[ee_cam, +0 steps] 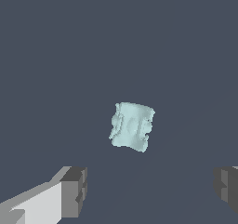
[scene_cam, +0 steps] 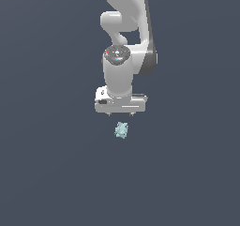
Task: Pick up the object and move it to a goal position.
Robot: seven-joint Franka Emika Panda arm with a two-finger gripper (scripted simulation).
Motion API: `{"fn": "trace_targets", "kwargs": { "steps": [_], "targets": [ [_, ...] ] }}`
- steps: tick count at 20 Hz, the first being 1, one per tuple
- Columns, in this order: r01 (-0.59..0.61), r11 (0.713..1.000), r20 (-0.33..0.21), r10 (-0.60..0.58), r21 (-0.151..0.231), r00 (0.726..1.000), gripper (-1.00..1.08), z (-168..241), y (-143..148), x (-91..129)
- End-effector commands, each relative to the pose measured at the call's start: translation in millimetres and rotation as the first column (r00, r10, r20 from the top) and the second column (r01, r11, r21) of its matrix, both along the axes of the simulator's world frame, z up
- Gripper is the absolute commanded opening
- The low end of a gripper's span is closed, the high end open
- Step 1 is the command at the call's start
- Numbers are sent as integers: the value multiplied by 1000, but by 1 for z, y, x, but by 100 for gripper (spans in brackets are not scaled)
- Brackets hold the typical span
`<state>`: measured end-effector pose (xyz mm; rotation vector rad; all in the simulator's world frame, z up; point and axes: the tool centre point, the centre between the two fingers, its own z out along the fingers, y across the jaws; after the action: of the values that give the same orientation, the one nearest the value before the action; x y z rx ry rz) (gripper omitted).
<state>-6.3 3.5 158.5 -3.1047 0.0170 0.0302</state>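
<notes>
The end effector (scene_cam: 120,113) hangs above the tabletop (scene_cam: 47,173) with its fingers (ee_cam: 74,190) spread wide and nothing between them, a stance that suits a descent onto something small. The object (scene_cam: 122,130), a pale teal lump with a bumpy outline, lies on the tabletop just beyond the fingertips in the exterior view, apart from them. In the wrist view the object sits roughly midway between the two fingers, so the arm seems lined up for a straight drop and a pinch. No goal marker is visible.
</notes>
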Motion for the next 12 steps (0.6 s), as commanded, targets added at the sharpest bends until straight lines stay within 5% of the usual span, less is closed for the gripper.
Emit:
{"fn": "trace_targets", "kwargs": {
  "steps": [1,12],
  "targets": [
    [0,1000,0,0,0,1000,100,0,0,0],
    [-84,996,-13,83,-8,996,100,0,18,-3]
  ]
}}
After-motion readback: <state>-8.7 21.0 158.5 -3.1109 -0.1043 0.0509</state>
